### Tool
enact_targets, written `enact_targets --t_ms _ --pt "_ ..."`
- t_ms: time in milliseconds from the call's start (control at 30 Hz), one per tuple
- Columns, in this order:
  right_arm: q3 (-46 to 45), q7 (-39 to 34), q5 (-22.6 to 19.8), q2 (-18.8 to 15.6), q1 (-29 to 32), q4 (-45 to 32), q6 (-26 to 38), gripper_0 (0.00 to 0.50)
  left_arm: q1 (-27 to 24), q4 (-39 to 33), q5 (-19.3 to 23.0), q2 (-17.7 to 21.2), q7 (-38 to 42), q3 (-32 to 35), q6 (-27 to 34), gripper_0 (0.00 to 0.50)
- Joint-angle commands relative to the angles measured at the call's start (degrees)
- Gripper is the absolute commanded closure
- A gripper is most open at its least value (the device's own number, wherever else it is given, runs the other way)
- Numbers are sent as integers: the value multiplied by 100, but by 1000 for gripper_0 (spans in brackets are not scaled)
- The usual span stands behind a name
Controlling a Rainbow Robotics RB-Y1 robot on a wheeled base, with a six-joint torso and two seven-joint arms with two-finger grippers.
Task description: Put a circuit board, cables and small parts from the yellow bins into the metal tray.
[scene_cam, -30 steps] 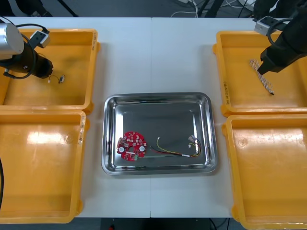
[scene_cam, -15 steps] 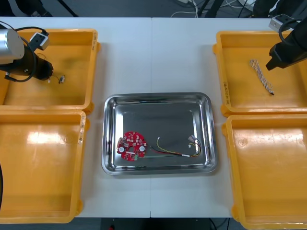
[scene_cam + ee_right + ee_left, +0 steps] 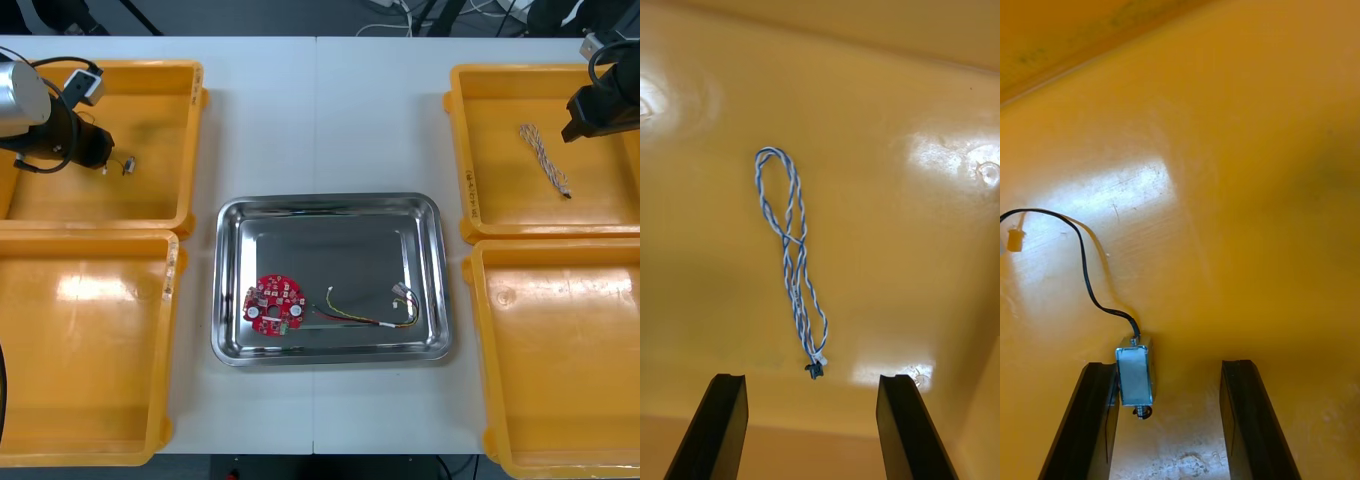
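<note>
The left pincer (image 3: pixel 1166 366), fingers apart, hangs low in the far left yellow bin (image 3: pixel 190 130), at ten o'clock from the metal tray (image 3: pixel 330 200). The small metal part (image 3: pixel 1135 371) lies between the two fingers, close against the left one; the pincer should probably shift sideways to centre it, then close on the metal body, not on its black cable (image 3: pixel 1082 262). The right pincer (image 3: pixel 812 377), also open, is over the far right yellow bin (image 3: pixel 460 150) at two o'clock; only the plug end of the twisted blue and white cable (image 3: pixel 794 255) is near its fingertips, so gripping farther along seems safer. The tray holds a red circuit board (image 3: pixel 275 303) at seven o'clock and a red and yellow cable (image 3: pixel 365 315) at five. No writing is readable.
</note>
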Motion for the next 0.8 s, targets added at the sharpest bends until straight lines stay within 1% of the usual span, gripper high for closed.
enact_targets --t_ms 33,100,300,600,633,667,700,733,800 --pt "-198 -22 174 168 -690 658 -402 0 173 -44 118 2 -495 34 -67 120" --pt "-189 -22 245 229 -752 913 -648 0 173 -44 180 19 -513 34 -67 120" --pt "-198 4 394 396 -761 1282 -1175 0 226 -44 347 81 -583 34 -67 119" --pt "-198 110 464 528 -743 1748 -1544 0 252 -44 531 151 -645 34 -67 119" --pt "-198 110 473 537 -734 1766 -1553 0 252 -44 514 151 -645 34 -67 129" --pt "-198 127 464 554 -726 1783 -1562 0 252 -35 514 160 -645 34 -67 239" --pt "-189 127 473 563 -717 1783 -1562 0 252 -35 514 160 -645 34 -67 327" --pt "-198 136 464 581 -708 1783 -1571 0 252 -18 523 169 -653 34 -67 498" --pt "-198 171 473 607 -655 1783 -1579 0 252 -9 549 177 -662 34 -67 500"
